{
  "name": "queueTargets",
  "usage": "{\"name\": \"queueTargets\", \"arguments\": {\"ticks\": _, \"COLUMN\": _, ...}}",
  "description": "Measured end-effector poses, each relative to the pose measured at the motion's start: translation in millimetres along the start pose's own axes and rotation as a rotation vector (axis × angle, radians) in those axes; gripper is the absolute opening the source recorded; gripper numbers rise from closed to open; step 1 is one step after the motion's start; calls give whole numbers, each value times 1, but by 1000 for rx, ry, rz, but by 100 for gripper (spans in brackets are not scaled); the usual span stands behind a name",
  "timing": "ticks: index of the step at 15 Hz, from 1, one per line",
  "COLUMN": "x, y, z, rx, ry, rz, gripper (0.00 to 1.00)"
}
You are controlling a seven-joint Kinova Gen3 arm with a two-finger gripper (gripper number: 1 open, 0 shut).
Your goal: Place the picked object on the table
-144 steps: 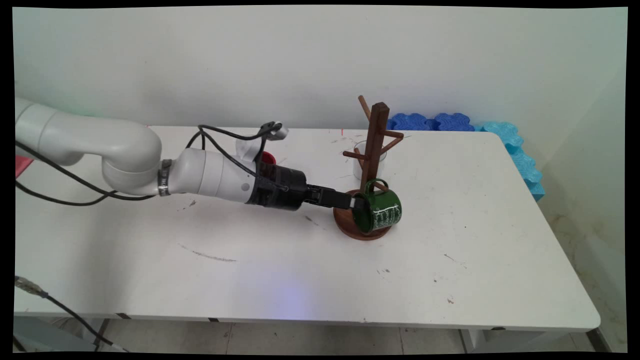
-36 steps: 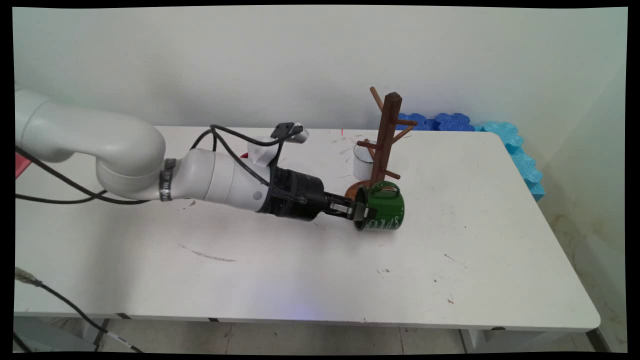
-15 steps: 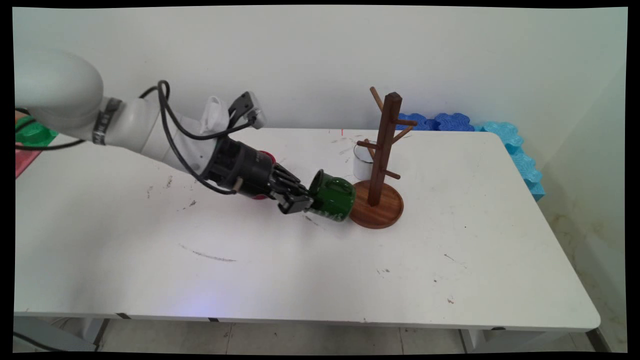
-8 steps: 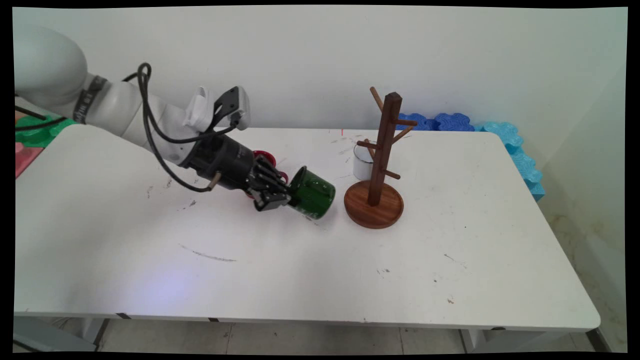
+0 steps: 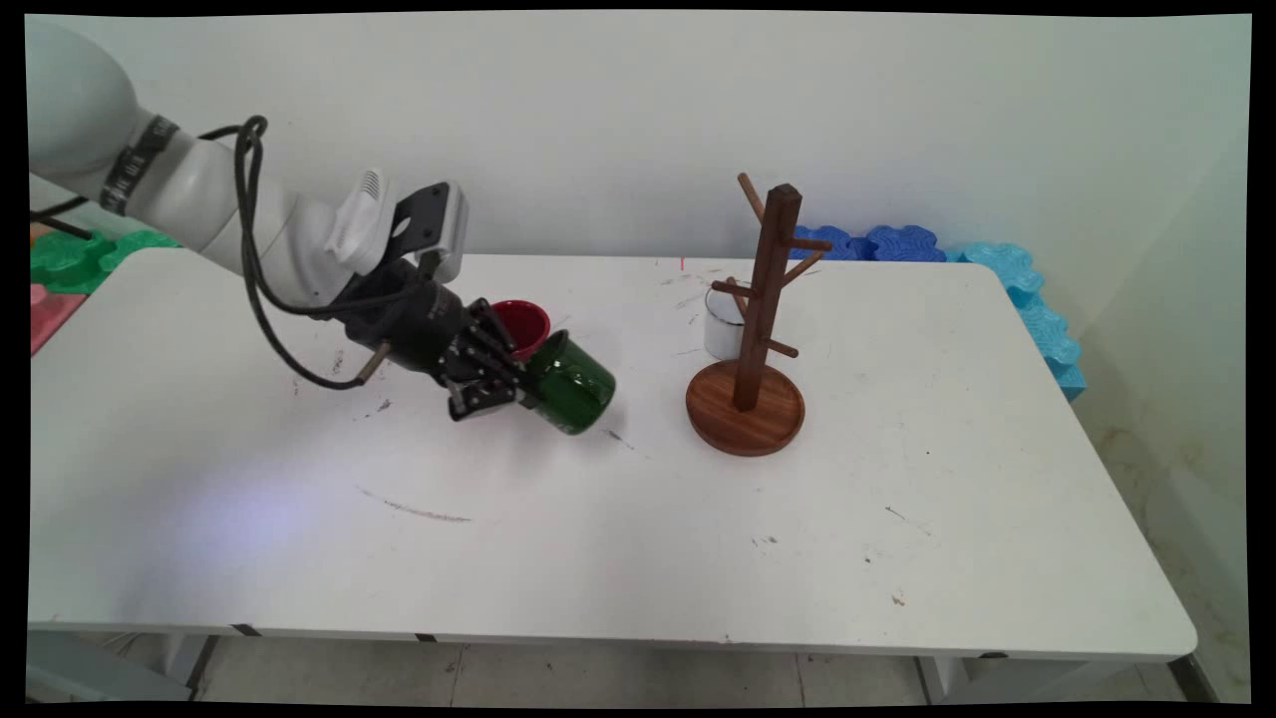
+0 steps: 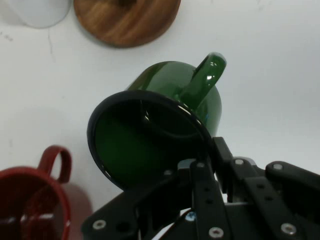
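While the claw [image 5: 498, 384] grips the green mug [image 5: 573, 387] by its rim, a red mug [image 5: 520, 324] sits just behind, toward the worktop's [image 5: 638, 538] far edge

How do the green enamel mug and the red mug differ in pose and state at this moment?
The green enamel mug is tilted on its side, clamped at the rim by the black two-finger gripper; the red mug stands upright on the white table, ungripped. The green mug's mouth faces the gripper; the red mug's opens upward. The green one lies nearer the wooden mug tree. Both have loop handles.
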Motion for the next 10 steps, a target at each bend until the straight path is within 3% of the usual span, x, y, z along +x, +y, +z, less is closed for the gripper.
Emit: {"name": "queueTargets", "arguments": {"ticks": 10, "x": -24, "y": 4, "z": -10, "rx": 73, "ry": -153, "rz": 157, "gripper": 0}}
